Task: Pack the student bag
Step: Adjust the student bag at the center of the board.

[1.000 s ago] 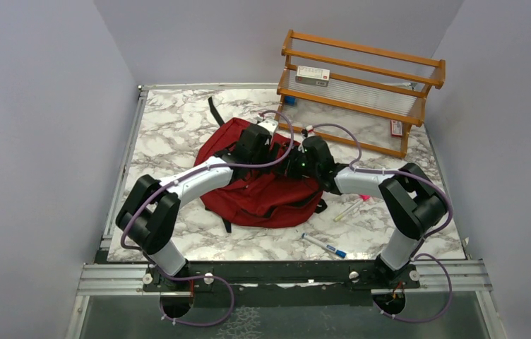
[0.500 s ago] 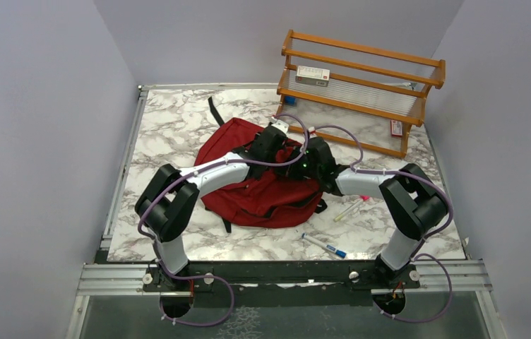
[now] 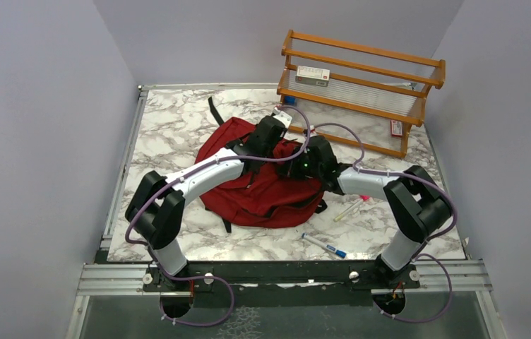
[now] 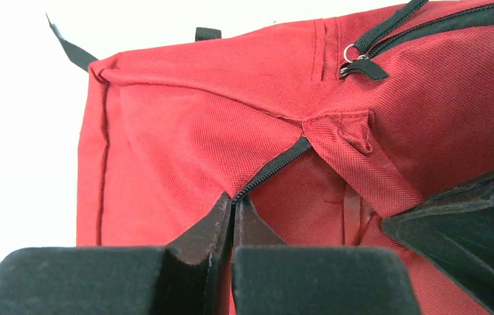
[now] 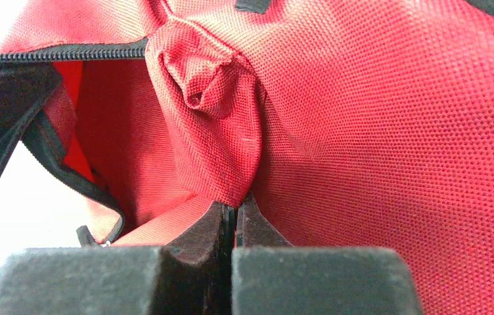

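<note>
The student bag [image 3: 263, 198] is a dark-red backpack lying in the middle of the marble table, with both arms meeting over its upper right part. My left gripper [image 3: 280, 148] is shut, and the left wrist view shows its tips [image 4: 234, 199] pinching the bag [image 4: 179, 131] at the black zipper line [image 4: 274, 164]. A zipper pull [image 4: 357, 64] sits higher up on the fabric. My right gripper [image 3: 294, 167] is shut too, its tips [image 5: 236, 206] clamped on a bunched fold of the bag's red cloth [image 5: 395, 131]. Beside that fold the pocket gapes open [image 5: 110, 144].
A wooden rack [image 3: 361, 92] stands at the back right with a white box [image 3: 313, 75] on its top shelf. A pink-tipped marker [image 3: 351, 207] and a blue-capped pen [image 3: 325, 246] lie on the table right of the bag. A black strap [image 3: 215, 111] trails behind the bag.
My left arm rose a little over the bag, and its jaws went from open to shut on the zipper edge. The right arm stayed put, still shut on the cloth.
</note>
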You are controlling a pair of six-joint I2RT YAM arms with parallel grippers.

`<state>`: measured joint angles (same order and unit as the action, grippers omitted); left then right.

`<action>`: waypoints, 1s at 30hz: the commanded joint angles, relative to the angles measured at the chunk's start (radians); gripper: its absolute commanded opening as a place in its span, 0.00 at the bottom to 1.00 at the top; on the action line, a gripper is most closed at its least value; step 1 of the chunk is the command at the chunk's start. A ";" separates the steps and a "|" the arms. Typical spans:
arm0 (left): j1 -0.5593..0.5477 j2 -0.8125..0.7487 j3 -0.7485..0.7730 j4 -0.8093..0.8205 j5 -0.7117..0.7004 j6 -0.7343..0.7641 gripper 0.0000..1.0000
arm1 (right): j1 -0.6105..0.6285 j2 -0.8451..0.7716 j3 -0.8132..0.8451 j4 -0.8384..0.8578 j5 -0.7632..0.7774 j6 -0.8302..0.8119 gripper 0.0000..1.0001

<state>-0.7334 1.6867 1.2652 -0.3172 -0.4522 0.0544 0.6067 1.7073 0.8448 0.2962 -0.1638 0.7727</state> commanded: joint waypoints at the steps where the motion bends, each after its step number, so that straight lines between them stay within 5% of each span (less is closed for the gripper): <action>1: 0.018 -0.031 0.063 -0.014 -0.022 0.127 0.00 | -0.007 -0.049 0.024 -0.117 0.046 -0.073 0.01; 8: 0.051 -0.058 0.041 0.020 -0.035 0.192 0.00 | -0.008 -0.113 0.047 -0.207 0.058 -0.132 0.07; 15: 0.074 -0.084 0.005 0.056 0.036 0.158 0.00 | -0.007 -0.275 0.055 -0.337 0.120 -0.130 0.28; 25: 0.185 -0.125 -0.037 0.062 0.103 0.053 0.00 | -0.010 -0.589 -0.045 -0.660 0.730 0.102 0.49; 30: 0.215 -0.155 -0.062 0.074 0.110 0.035 0.00 | -0.073 -0.552 -0.043 -0.770 0.759 0.189 0.55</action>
<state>-0.5446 1.5963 1.2221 -0.2859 -0.3401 0.1188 0.5789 1.1156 0.8192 -0.3088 0.4511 0.8513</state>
